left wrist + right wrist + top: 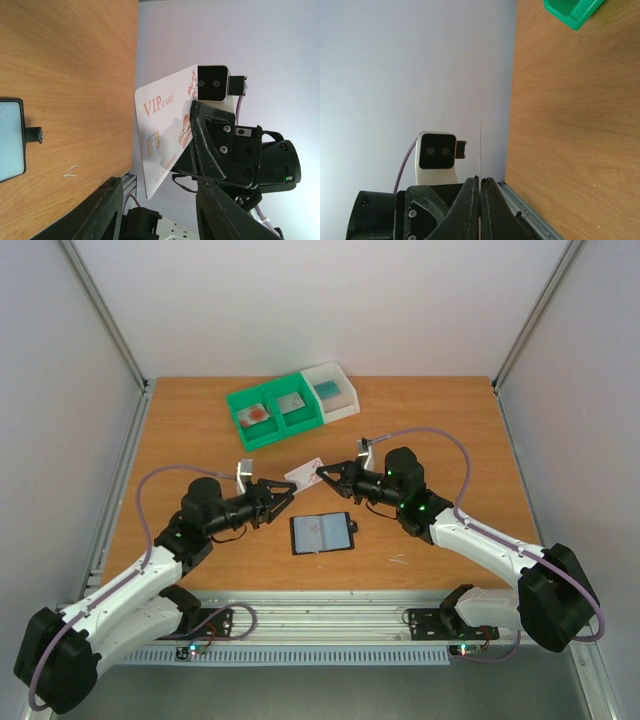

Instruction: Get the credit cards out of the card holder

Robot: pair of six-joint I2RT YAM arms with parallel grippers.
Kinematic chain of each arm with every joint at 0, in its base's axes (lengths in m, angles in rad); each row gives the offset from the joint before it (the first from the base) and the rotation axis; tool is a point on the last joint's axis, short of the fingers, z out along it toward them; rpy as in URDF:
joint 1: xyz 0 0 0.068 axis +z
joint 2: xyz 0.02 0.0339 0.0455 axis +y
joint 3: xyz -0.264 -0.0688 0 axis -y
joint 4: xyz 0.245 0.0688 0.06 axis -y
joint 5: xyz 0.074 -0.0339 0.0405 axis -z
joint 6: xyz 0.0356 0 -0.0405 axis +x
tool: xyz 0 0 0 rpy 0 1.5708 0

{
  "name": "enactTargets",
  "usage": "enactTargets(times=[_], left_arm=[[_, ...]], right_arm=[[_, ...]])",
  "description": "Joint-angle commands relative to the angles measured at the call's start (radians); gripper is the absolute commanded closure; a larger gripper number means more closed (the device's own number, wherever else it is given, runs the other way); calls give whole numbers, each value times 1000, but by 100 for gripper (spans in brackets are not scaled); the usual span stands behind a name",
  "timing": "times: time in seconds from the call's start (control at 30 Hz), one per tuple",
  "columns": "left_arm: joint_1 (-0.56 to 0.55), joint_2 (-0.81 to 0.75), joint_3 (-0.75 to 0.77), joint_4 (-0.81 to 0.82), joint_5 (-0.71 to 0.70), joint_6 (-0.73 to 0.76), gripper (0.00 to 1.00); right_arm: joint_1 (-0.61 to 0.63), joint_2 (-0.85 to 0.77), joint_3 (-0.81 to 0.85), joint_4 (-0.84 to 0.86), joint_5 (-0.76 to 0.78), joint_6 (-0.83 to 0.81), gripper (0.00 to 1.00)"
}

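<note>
Top view — the black bifold card holder (pixel 322 533) lies open and flat on the wooden table (pixel 200 440), between the two arms and nearer their bases. Above it, clear of the wood, the right gripper (pixel 323 475) pinches a thin white plastic card (pixel 304 470). The left gripper (pixel 287 495) faces it, just beside the card's free end. Green plastic bins (pixel 278 412) stand at the far side, with cards lying in two compartments.

Left wrist view — our own fingers (pixel 107 210) are spread. The card's lower corner hangs in the gap between them, touching neither (the face reads VIP CARD, chip visible).

Right wrist view — the jaws are pressed together on the card, seen edge-on as a hairline.

Step in hand, as we judge it: a mid-air handover of an extracted card. The next move calls for the left jaws to close squarely on the free end before the right lets go. We cannot tell whether the holder's pockets hold more.
</note>
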Motion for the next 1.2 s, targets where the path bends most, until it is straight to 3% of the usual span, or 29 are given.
enactTargets(times=[0.0, 0.23, 0.43, 0.63, 1.0, 1.03, 1.17], left_arm=[[-3, 9, -19, 98, -3, -9, 64], [-3, 25, -19, 132, -9, -11, 98], [-3, 23, -22, 128, -15, -3, 99], [-3, 25, 11, 43, -17, 49, 99], [22, 66, 174, -308, -92, 272, 100], [29, 76, 195, -327, -101, 289, 100], [71, 131, 280, -441, -118, 378, 100]], right_arm=[[8, -4, -7, 26, 8, 11, 99], [12, -3, -10, 17, 5, 6, 99], [12, 14, -21, 17, -8, -7, 94], [12, -1, -31, -9, -11, -52, 72], [10, -91, -50, -197, -7, -203, 6], [10, -96, -50, -213, -9, -219, 2], [10, -139, -51, -300, -10, -282, 2]])
